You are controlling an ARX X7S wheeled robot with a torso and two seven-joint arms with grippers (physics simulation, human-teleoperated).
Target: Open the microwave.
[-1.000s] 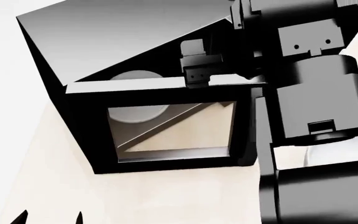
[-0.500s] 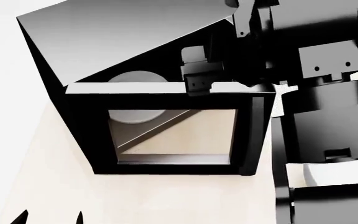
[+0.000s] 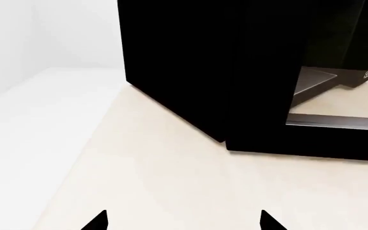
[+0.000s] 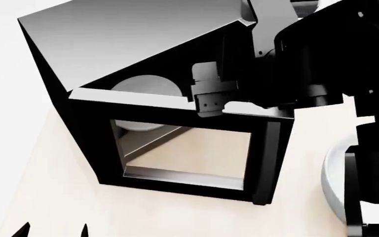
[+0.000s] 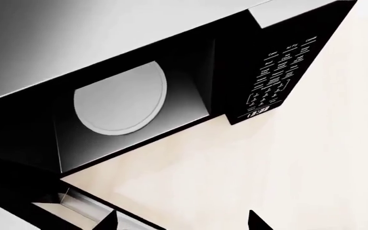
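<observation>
Left gripper (image 4: 53, 229) nearest: only two finger tips show at the head view's low edge, spread apart, grasping nothing, hovering over the bare beige worktop (image 4: 176, 212), well apart from the task.

Next out, the microwave door (image 4: 183, 148) stands swung well out from the body, glass window facing the head camera, vertical handle (image 4: 273, 158) along its free edge.

Right gripper (image 4: 209, 94) sits at the door's top edge, just beside or touching it; cannot tell whether it is clenched or released, since the right wrist view shows only two dark tips.

Farthest, the microwave (image 4: 143, 34) rests on the worktop, grey top up, cavity exposed with the white turntable (image 5: 121, 99) and the keypad (image 5: 277, 79).

Judgement: body heavy and rigid, unlikely to slide; door stiff, hinged, light to swing; glass is fragile, so grip the handle or door edge. Task looks still under way.
</observation>
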